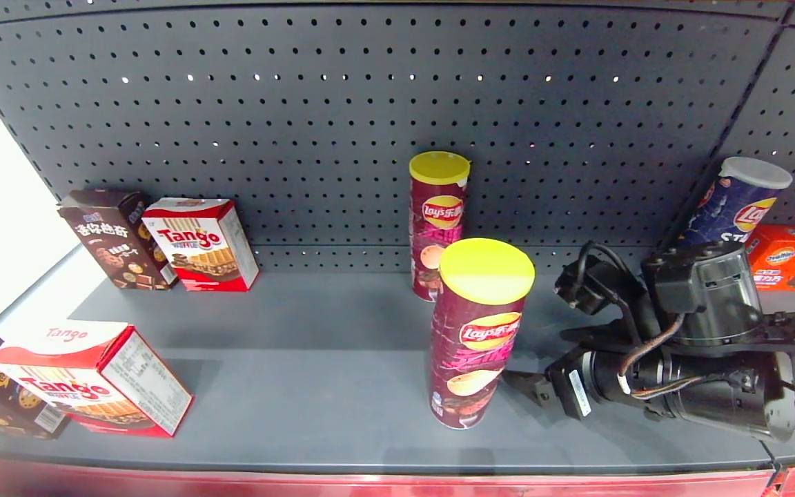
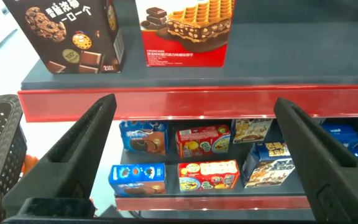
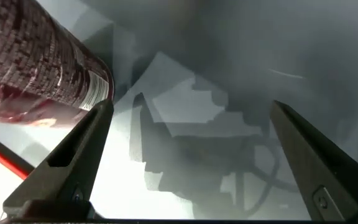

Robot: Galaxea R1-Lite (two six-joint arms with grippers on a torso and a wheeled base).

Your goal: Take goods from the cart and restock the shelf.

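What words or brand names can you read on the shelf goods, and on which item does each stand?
"Tango": front wafer box, on its top and face.
"Tango": rear wafer box.
"Lay's": front chip can and rear chip can.
"Lay": blue can, logo partly hidden.
Dark box and orange box: print too small to read.

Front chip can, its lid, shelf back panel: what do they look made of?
Front chip can: looks like a paperboard tube with a glossy printed wrap; faint sheen on the maroon side, core unseen.
Lid: probably plastic, matt yellow, smooth, thin rim.
Back panel: likely painted sheet metal, matt dark grey, punched with regular rows of holes.
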